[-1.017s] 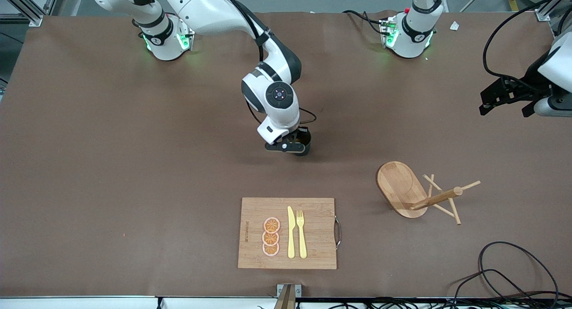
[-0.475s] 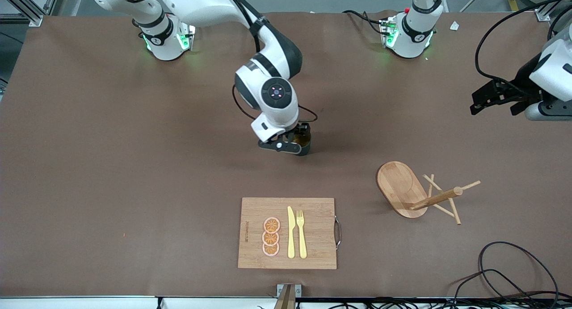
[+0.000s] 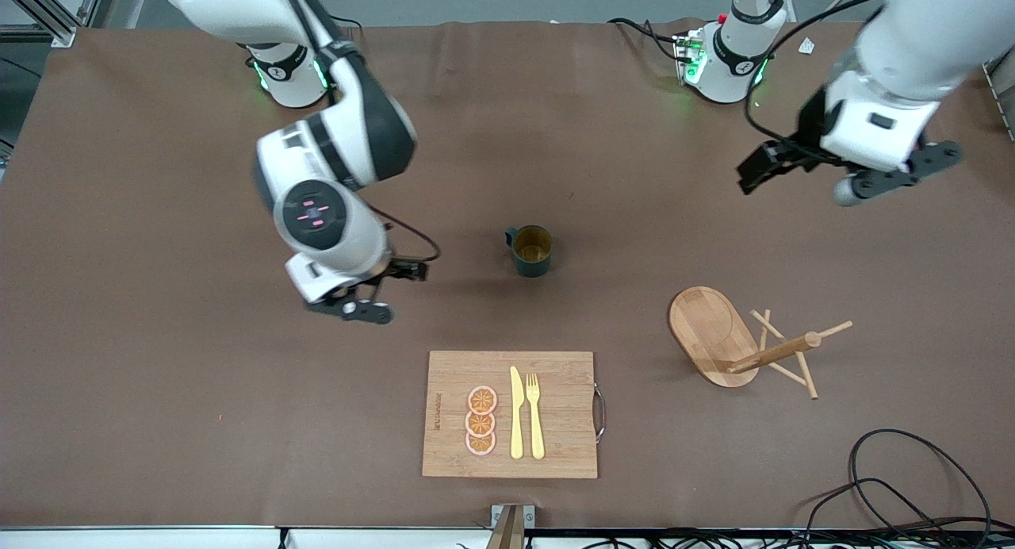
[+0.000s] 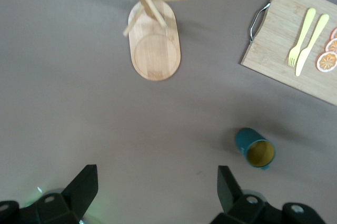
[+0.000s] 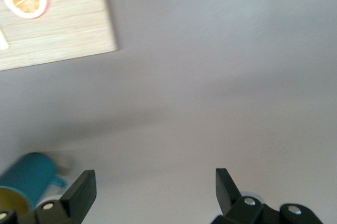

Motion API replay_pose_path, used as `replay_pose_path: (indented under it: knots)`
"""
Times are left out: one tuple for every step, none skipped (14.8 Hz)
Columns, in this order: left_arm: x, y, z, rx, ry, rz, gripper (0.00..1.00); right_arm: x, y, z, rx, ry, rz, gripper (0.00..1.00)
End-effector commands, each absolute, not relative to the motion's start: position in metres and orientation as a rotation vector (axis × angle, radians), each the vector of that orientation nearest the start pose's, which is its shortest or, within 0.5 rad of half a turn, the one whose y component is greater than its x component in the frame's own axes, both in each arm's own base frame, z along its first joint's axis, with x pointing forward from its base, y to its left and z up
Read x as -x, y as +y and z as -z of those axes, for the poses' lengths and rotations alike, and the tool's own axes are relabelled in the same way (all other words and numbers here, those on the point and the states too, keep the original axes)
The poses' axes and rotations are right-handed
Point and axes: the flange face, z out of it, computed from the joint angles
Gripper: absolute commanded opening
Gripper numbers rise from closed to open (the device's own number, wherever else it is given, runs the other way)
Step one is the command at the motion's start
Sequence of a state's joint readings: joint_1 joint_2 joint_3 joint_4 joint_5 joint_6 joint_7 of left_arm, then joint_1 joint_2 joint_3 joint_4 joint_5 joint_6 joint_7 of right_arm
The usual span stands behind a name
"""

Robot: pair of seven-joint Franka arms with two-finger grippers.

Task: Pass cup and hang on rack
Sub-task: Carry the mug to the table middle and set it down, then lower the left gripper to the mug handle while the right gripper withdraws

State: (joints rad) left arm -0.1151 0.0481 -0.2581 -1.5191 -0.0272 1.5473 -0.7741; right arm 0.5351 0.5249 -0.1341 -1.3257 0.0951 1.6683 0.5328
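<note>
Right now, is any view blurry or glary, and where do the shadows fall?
Front view: sharp, even light, no glare; the cup casts a soft shadow on the table. Left wrist view: soft but readable, with a faint shadow beside the rack. Right wrist view: cup and board blurred, washed-out table.

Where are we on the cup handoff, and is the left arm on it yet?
Done: the cup stands upright mid-table, with the open right gripper clear of it, toward the right arm's end. In hand: the open left gripper is over bare table toward the left arm's end, not yet at the cup. Left: grasp the cup and hang it on a peg of the rack, which holds nothing.
</note>
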Motion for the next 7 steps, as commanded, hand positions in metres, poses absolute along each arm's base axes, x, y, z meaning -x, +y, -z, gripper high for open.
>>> replay_pose_path:
  knots:
    - [-0.519, -0.261, -0.603, 2.996, -0.707, 0.01, 1.0, -0.633, 0.2, -0.451, 3.149, 0.04, -0.303, 1.0]
    - [-0.516, -0.281, -0.596, 2.982, -0.752, 0.031, 1.0, -0.636, 0.166, -0.459, 3.135, -0.013, -0.304, 1.0]
    - [-0.513, -0.3, -0.588, 2.964, -0.813, 0.049, 1.0, -0.636, 0.138, -0.46, 3.127, -0.053, -0.32, 1.0]
    - [-0.508, -0.321, -0.578, 2.938, -0.856, 0.072, 1.0, -0.635, 0.107, -0.461, 3.138, -0.077, -0.327, 1.0]
    - [-0.499, -0.345, -0.567, 2.907, -0.857, 0.116, 1.0, -0.632, 0.082, -0.463, 3.162, -0.109, -0.326, 1.0]
    - [-0.49, -0.369, -0.553, 2.868, -0.848, 0.158, 1.0, -0.629, 0.063, -0.465, 3.175, -0.131, -0.333, 1.0]
    - [-0.48, -0.392, -0.537, 2.83, -0.85, 0.199, 1.0, -0.626, 0.039, -0.469, 3.17, -0.125, -0.338, 1.0]
